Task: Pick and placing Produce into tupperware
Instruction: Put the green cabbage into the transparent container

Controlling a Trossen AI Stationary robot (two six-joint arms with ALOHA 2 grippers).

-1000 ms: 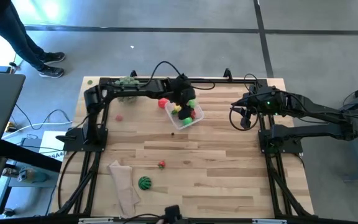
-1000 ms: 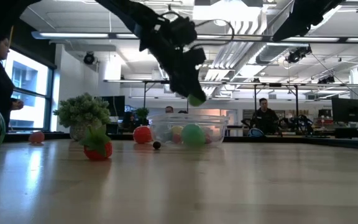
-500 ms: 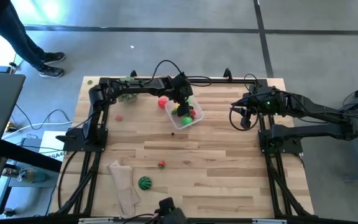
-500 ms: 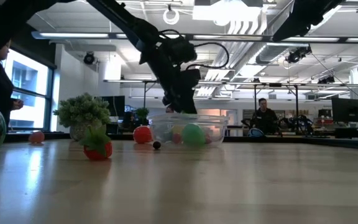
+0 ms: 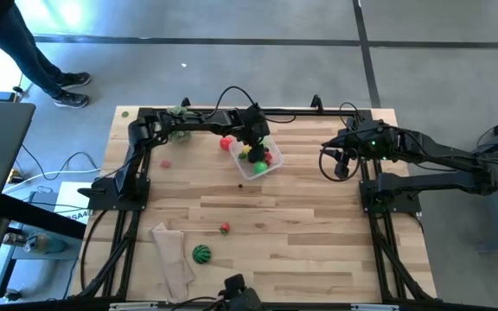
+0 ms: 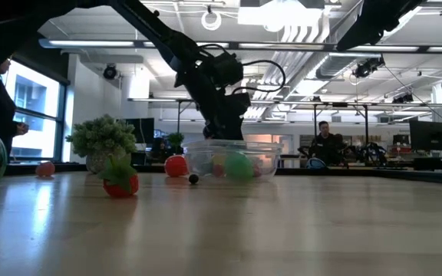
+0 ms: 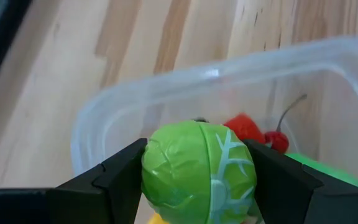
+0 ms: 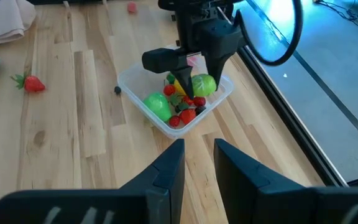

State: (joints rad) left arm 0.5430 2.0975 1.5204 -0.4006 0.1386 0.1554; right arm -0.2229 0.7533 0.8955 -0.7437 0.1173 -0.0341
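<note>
Text/labels/brands/nos./signs: only a partly legible one, on white box beside table. Nothing readable on table (image 5: 318, 250), produce, container or arms. Entry: one partial label.

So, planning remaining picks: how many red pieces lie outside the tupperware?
3: tomato beside tupperware, small one farther left, strawberry near watermelon. More may be hidden.
</note>
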